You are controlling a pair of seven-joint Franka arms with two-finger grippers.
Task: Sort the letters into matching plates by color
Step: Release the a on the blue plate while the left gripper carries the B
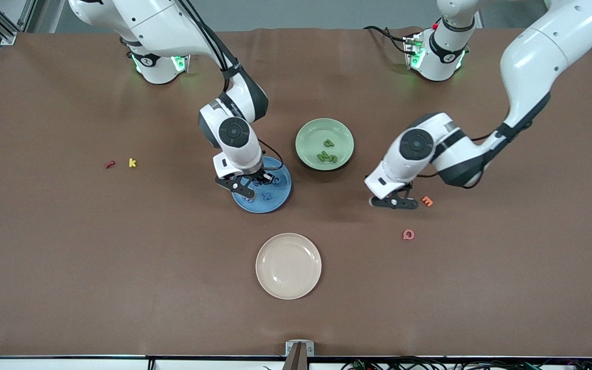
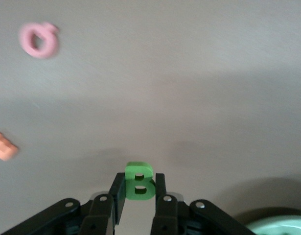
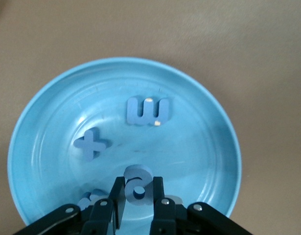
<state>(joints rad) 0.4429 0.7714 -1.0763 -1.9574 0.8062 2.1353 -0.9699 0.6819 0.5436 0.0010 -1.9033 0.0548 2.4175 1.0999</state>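
A brown table carries a red letter and a yellow letter toward the right arm's end. The right gripper pinches a blue letter over the blue plate. The green plate holds green letters. The left gripper pinches a green letter beside an orange letter.

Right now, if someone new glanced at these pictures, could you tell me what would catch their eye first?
Probably the two end effectors, each shut on a letter: the right end effector holds a blue letter over the blue plate, where other blue letters already lie. The left end effector grips a green B above bare table, near the orange letter. Between the arms sits the green plate, and an empty cream plate lies nearest the front camera.
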